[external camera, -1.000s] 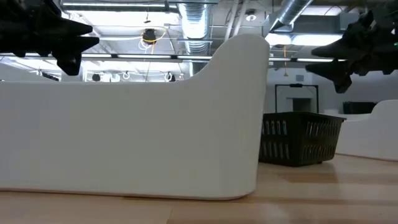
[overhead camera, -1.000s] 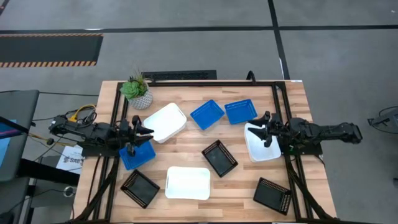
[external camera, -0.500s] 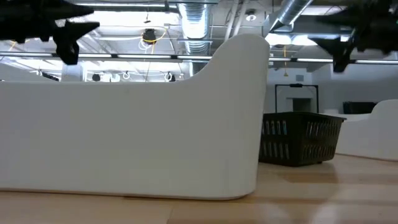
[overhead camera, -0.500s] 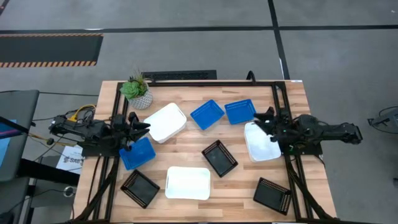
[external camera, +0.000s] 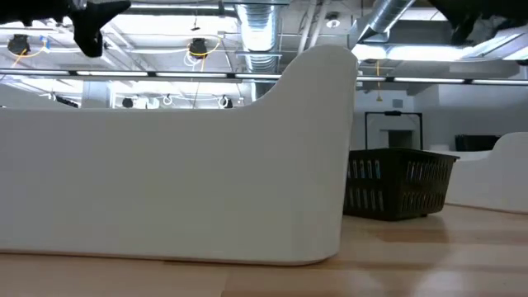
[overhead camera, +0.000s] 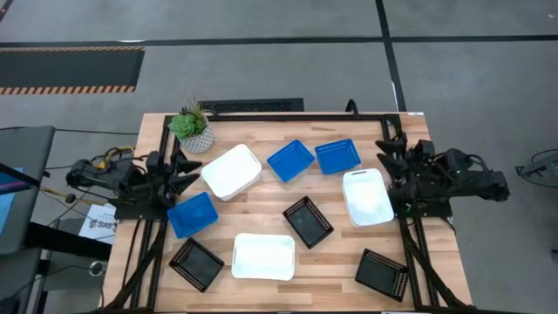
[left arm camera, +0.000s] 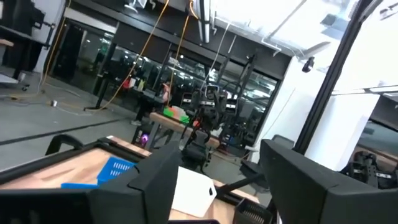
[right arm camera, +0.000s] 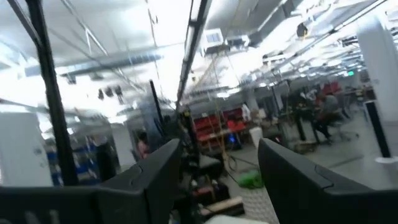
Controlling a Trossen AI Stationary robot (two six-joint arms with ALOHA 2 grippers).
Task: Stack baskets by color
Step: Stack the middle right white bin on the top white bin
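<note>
While both my arms hang back at the table's edges, I size the load up against the potted plant (overhead camera: 191, 128) as landmark:

Left gripper (overhead camera: 180, 168): just below the plant at the left edge, jaws spread, holding nothing.
Right gripper (overhead camera: 390, 162): far across from the plant at the right edge, jaws apart, empty.
Blue baskets: one (overhead camera: 192, 215) below the plant near my left gripper; two (overhead camera: 290, 160) (overhead camera: 336, 155) side by side to the plant's right.
White baskets: one (overhead camera: 231, 171) just right of the plant; one (overhead camera: 263, 256) well below it; one (overhead camera: 367, 197) far right by my right gripper.
Black baskets: one (overhead camera: 196, 263) well below the plant, one (overhead camera: 308, 221) mid-table, one (overhead camera: 382, 273) in the far corner.
Handling: I judge them light, thin, stiff plastic; smooth walls may slip.
Grip: pinch one short rim wall, keep level, so each nests squarely.
</note>
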